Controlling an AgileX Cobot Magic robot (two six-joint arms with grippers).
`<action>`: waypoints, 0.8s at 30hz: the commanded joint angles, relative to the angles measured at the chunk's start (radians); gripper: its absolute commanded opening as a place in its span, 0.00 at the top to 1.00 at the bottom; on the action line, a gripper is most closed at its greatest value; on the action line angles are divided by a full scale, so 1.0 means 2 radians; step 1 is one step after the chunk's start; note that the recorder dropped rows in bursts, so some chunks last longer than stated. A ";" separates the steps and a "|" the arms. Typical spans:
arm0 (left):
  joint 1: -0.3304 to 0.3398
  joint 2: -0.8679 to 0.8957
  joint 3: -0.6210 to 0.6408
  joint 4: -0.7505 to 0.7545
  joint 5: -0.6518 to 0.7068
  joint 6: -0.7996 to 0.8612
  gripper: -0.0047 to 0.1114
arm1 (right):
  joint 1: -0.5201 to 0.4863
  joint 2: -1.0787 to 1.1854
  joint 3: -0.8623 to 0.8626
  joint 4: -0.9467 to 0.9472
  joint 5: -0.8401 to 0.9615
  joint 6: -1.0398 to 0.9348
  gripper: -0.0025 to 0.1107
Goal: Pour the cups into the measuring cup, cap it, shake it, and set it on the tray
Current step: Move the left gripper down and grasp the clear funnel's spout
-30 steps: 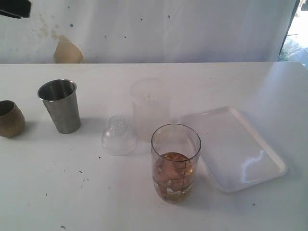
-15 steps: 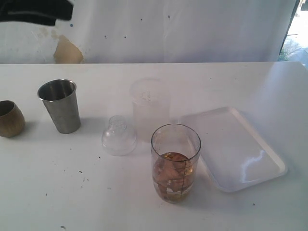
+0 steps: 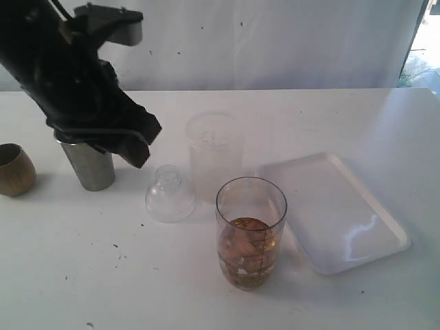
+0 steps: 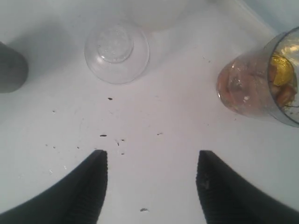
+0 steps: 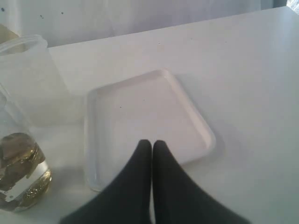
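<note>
Measuring cup stands upright on the table, just beside the tray, with brown contents low inside. Left gripper hangs with jaws apart, holding nothing. Right gripper is pressed closed short of the tray, facing it.

A white table holds a brown wooden cup; steel tumbler; clear domed lid; frosted cup. A clear graduated measuring cup stands beside a flat white tray.
</note>
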 commanded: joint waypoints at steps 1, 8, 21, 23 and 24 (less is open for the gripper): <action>-0.002 0.042 0.002 0.002 -0.065 0.000 0.46 | -0.004 -0.002 0.002 -0.003 -0.001 0.000 0.98; -0.002 0.106 0.002 0.018 -0.110 -0.006 0.33 | -0.004 -0.002 0.002 -0.003 -0.001 0.000 0.98; -0.002 0.170 0.002 0.036 -0.176 -0.013 0.34 | -0.004 -0.002 0.002 -0.003 -0.001 0.000 0.98; -0.002 0.179 0.002 0.050 -0.175 -0.028 0.34 | -0.004 -0.002 0.002 -0.003 -0.001 0.000 0.98; -0.001 0.182 0.002 0.059 -0.175 -0.038 0.34 | -0.004 -0.002 0.002 -0.003 -0.001 0.000 0.98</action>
